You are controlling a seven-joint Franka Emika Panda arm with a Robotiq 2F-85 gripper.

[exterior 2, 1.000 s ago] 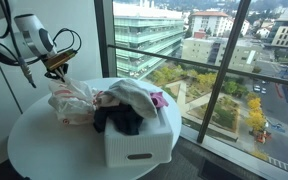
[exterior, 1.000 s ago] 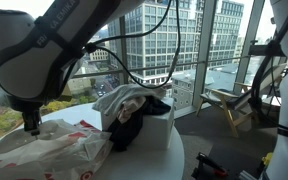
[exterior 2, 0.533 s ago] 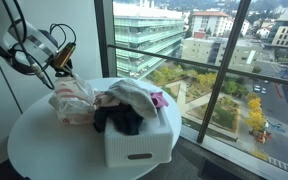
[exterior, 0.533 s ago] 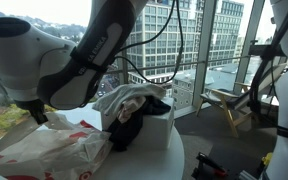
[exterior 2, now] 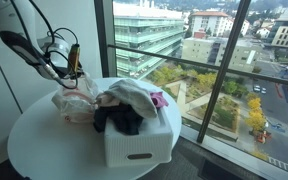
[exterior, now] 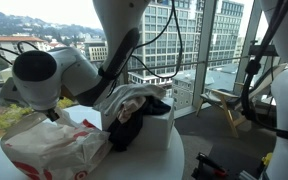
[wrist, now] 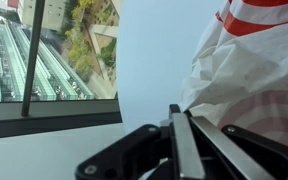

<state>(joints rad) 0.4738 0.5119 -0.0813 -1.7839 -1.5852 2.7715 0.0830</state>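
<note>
Bag [exterior: 54, 150] is light, crinkly, soft plastic; its bunched top suits pinching. Tool [exterior 2: 75, 70] sits shut on its edge.

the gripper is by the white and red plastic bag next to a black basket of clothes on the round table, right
Not quite: the basket is white, not black, as both exterior views show; only some clothes in it are dark. The gripper is indeed by the white and red plastic bag on the round table.
</note>
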